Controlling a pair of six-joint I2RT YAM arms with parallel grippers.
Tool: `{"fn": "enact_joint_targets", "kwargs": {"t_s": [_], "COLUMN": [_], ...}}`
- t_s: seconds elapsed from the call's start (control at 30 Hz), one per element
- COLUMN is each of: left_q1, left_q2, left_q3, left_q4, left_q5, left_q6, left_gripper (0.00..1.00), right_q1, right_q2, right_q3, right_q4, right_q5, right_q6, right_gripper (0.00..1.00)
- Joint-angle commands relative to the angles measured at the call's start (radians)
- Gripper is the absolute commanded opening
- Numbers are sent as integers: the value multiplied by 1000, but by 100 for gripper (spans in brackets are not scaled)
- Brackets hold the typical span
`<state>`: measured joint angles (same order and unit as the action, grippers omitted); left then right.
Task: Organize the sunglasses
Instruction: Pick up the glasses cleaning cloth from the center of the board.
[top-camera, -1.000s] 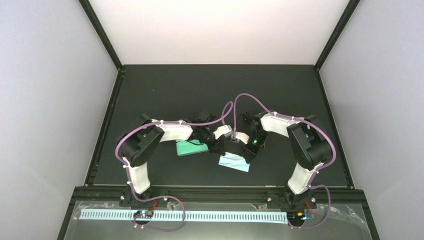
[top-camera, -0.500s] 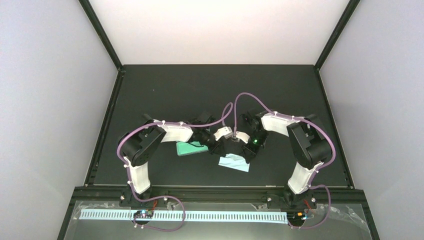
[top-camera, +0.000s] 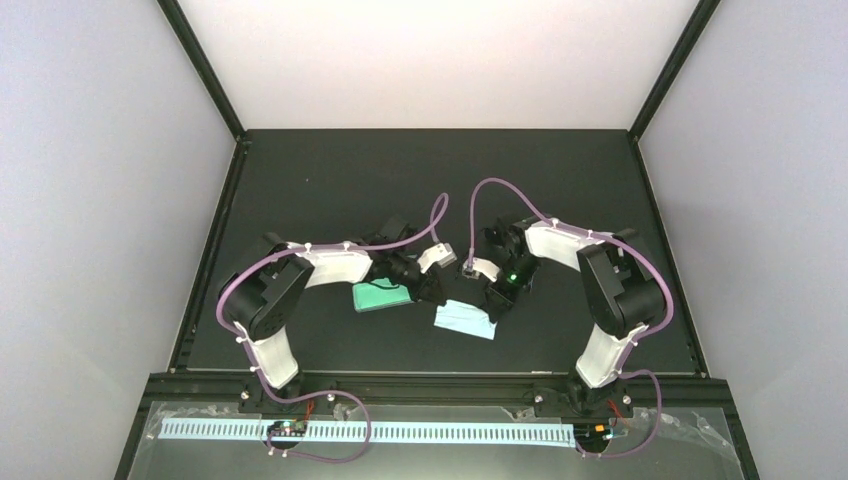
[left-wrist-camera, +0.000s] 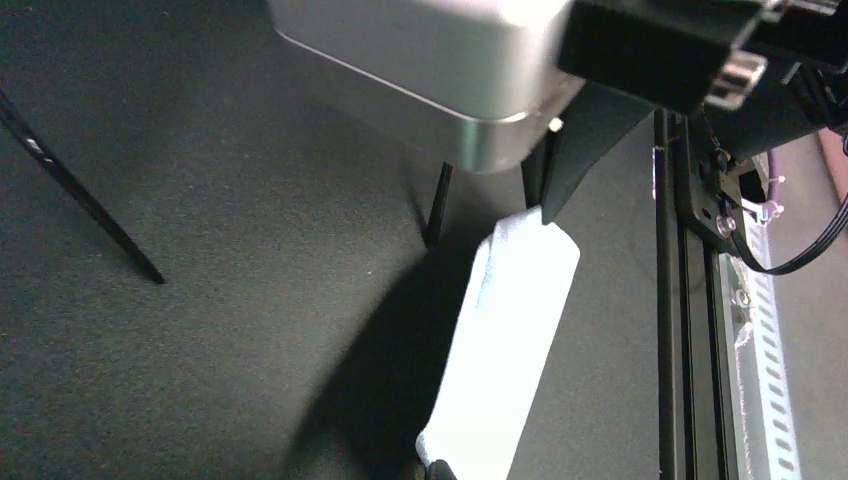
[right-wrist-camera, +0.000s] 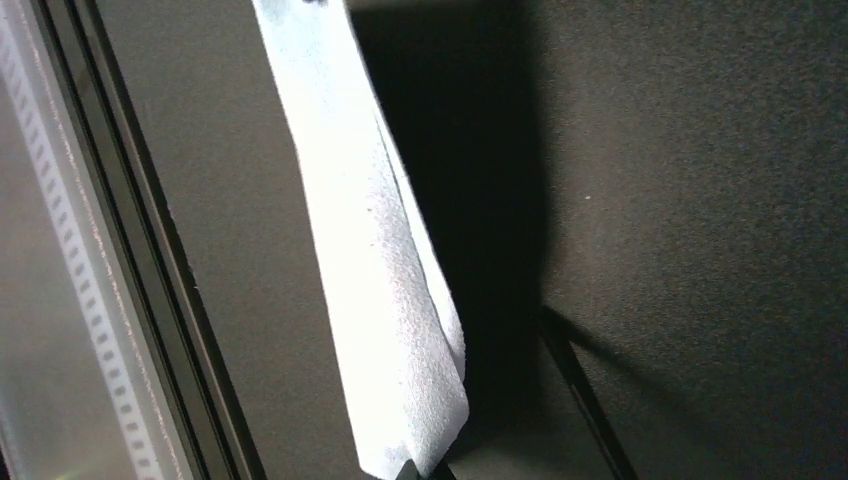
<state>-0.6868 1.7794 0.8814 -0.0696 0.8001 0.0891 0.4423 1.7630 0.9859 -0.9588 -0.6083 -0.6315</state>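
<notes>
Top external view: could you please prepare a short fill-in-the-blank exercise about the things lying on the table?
1. The cloth near the front edge of the table is light ____.
2. The green object lies on the ____ arm's side of the cloth.
3. The table surface is ____ in colour.
Missing words: blue; left; black.

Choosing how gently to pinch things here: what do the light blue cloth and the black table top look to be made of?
Light blue cloth: soft fabric, probably microfibre; matte with a fine nap, and it folds limply. Black table top: matte, finely speckled surface, perhaps a rubbery or textured mat; the look leaves the exact material open.
</notes>
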Motion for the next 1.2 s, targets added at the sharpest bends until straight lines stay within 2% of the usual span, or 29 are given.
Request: {"fn": "enact_joint_targets", "kwargs": {"t_s": [0.0, 0.67, 1.17], "left_q1": [15, 122, 184], "left_q2": [-36, -112, -279], "left_q3": [13, 56, 37], "left_q4": [17, -126, -365], "left_q5": [34, 57, 9], "left_q6": [-4, 72, 212], "left_gripper": [1, 1, 1], "right_q1": [-5, 4, 110], "right_q2": [-25, 31, 78], "right_q3": [34, 211, 383], "right_q4": [-38, -90, -110], "right_q5": [-42, -50, -58], "right_q6": [-47, -42, 14], "right_gripper": [1, 1, 1]}}
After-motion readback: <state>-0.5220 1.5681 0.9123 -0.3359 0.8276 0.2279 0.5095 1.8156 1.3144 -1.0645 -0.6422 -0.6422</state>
